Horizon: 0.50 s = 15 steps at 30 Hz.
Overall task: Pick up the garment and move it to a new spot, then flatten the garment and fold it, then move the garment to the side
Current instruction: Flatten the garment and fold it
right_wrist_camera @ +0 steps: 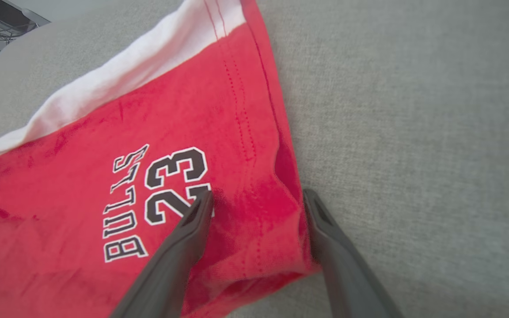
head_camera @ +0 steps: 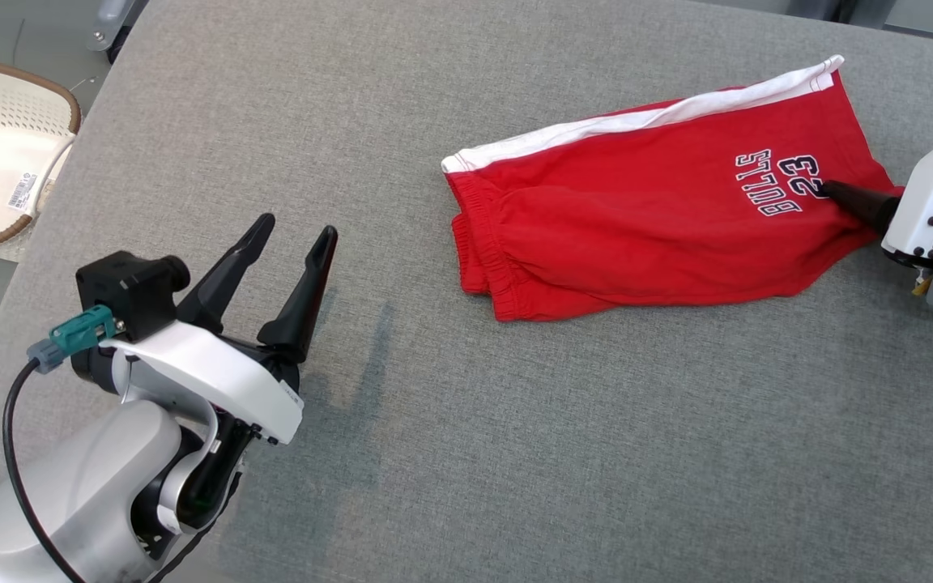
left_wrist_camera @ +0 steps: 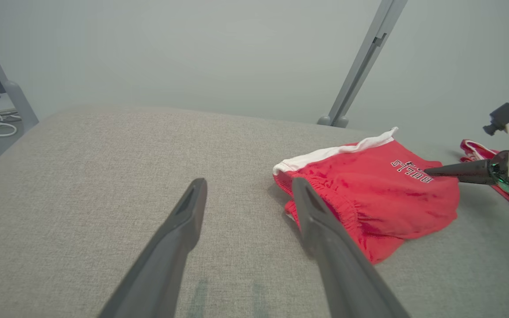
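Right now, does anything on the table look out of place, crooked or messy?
Nothing spilled or damaged. The red shorts lie askew on the grey table, folded over, with the elastic waistband bunched and uneven. The open right gripper straddles a puckered hem corner, one finger on the cloth, one beside it.

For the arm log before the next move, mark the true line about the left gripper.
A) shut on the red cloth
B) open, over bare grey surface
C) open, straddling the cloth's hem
B: the left gripper has its fingers spread with nothing between them, above the bare grey surface.
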### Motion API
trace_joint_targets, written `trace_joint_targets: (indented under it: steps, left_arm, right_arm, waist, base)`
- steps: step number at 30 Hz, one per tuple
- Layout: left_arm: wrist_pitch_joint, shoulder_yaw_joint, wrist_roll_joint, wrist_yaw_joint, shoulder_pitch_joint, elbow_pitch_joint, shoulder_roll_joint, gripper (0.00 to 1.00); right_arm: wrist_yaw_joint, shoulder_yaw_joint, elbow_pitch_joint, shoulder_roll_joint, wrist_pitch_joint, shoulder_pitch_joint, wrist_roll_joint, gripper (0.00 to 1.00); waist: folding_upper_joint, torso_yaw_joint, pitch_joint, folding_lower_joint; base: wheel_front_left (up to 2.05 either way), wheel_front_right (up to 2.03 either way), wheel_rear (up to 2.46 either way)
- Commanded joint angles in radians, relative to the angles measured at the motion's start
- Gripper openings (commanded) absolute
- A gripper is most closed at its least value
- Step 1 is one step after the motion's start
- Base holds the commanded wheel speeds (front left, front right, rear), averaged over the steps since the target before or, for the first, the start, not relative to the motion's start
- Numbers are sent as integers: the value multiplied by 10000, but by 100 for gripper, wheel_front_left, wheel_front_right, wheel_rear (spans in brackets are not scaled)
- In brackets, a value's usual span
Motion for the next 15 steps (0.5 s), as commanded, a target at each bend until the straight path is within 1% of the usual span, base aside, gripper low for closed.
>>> trace_joint_targets:
  steps: [1,5,9,10,11,12,13,15]
  left_arm:
    - [-40,116,89,-7,143,62,-29,100]
    - [-35,361,180,-110,454,73,-95,100]
    - [-34,611,304,-162,675,61,-151,100]
    - [-34,664,339,-165,711,58,-164,100]
    - [-34,727,359,-165,751,53,-175,100]
    - [-35,775,394,-175,802,52,-188,100]
    - [-35,808,431,-184,846,53,-195,100]
    - [-36,906,450,-197,882,57,-208,100]
  right_arm:
    - [4,6,161,120,252,215,143,100]
    - [3,-42,675,445,894,467,446,100]
    - [3,-157,717,631,1225,587,701,100]
    - [3,-153,660,632,1208,598,715,86]
    - [3,-162,545,614,1100,590,715,45]
    - [3,-168,434,592,998,573,711,25]
    - [6,-187,307,569,924,584,732,2]
    - [6,-190,70,513,749,555,719,0]
  waist:
    - [-1,34,-4,0]
    - [-1,90,-52,0]
    - [-1,94,-111,0]
    - [-1,88,-121,0]
    - [-1,79,-125,0]
    - [-1,68,-128,0]
    - [-1,53,-132,0]
    - [-1,8,-158,0]
  base:
    - [0,0,0]
    - [0,0,0]
    - [0,0,0]
    - [0,0,0]
    - [0,0,0]
    - [0,0,0]
    - [0,0,0]
    - [0,0,0]
